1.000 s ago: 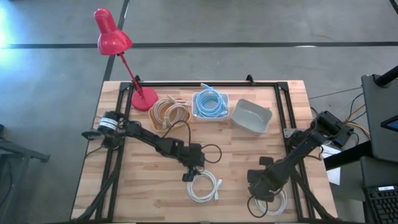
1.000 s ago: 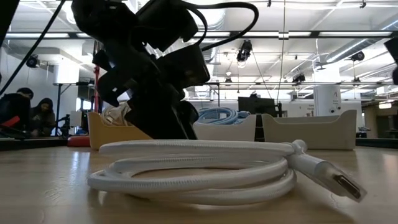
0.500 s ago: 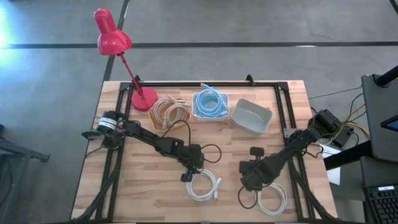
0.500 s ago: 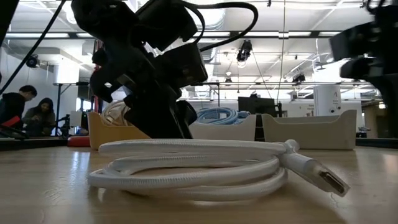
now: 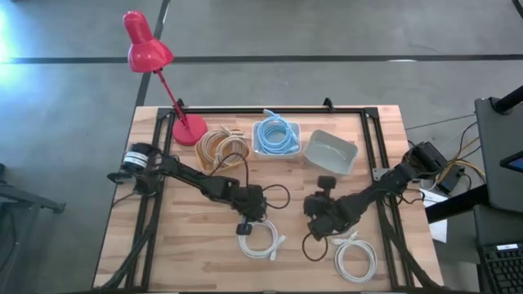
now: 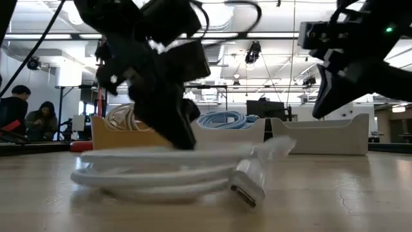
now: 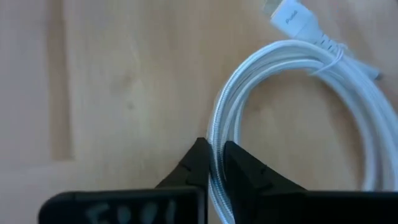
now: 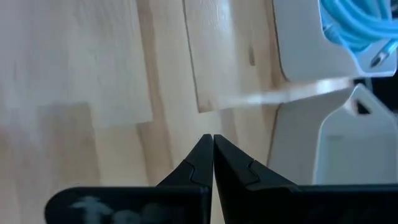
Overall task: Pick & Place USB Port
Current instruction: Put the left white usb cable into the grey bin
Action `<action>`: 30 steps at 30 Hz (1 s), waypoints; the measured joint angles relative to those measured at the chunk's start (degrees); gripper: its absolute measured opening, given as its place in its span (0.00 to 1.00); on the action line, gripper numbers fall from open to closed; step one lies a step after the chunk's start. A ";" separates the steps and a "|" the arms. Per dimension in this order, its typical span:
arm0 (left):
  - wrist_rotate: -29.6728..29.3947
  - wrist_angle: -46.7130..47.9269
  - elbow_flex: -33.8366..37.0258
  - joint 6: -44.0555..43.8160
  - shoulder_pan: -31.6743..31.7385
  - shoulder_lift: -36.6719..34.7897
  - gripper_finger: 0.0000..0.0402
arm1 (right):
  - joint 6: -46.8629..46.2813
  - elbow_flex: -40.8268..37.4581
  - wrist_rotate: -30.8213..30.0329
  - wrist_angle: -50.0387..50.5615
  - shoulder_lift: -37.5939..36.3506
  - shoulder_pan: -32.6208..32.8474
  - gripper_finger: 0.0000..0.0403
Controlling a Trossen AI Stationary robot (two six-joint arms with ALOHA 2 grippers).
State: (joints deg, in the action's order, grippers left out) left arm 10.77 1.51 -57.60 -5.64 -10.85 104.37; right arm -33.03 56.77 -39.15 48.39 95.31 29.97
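white USB cable (image 5: pixel 261 242): coiled on the wooden counter, front middle, under the left arm's tip; one plug end (image 6: pixel 248 189) points toward the low camera; the other plug (image 7: pixel 292 15) lies at the coil's far side in the left wrist view.
counter (image 5: pixel 188 245): pale wood planks with a black frame rail along the back and sides.
red lamp (image 5: pixel 151 55): base on the back left corner, head leaning out past the counter's edge.
bins: three in a row along the back — tan bin with an orange-and-white cable (image 5: pixel 222 147), white bin with a blue cable (image 5: pixel 276 135), empty grey bin (image 5: pixel 331 152).
second white cable (image 5: pixel 355 258): coiled near the front right, apart from the first coil.
left pincer (image 7: pixel 215 163): down on the back left side of the coil, fingers clenched on the bundled strands of the white USB cable, the strands running up between the two tips.
right pincer (image 8: pixel 213 149): fingers pressed together, grasping nothing, hanging over bare wood in the middle of the counter, just in front of the white and grey bins.
people (image 6: pixel 29 116): two, seated far off in the room, left in the low view.
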 joint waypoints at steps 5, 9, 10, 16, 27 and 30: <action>-3.45 2.91 -0.11 1.43 -0.09 -4.07 0.06 | 1.43 0.00 -1.69 -5.97 0.04 -2.91 0.02; -6.35 5.45 -0.11 2.32 -0.01 -6.81 0.06 | 7.45 0.00 1.60 -10.32 0.07 -5.96 0.02; -7.10 6.06 -0.11 2.62 0.00 -7.46 0.06 | 7.97 0.00 1.93 -11.45 0.07 -6.71 0.02; -11.00 10.69 -0.13 4.51 -0.02 -10.19 0.06 | 15.24 0.00 3.68 -17.08 0.04 -10.80 0.02; -13.75 13.91 -0.17 4.25 0.02 -11.47 0.06 | 21.51 0.00 13.30 -19.80 -0.49 -16.01 0.12; -13.73 14.37 -0.17 4.25 0.02 -11.61 0.06 | 21.69 0.00 13.30 -19.00 -1.14 -16.01 0.17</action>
State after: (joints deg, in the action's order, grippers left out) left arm -2.96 15.88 -57.78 -1.39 -10.83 92.76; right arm -11.34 56.77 -25.85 29.39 94.17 13.96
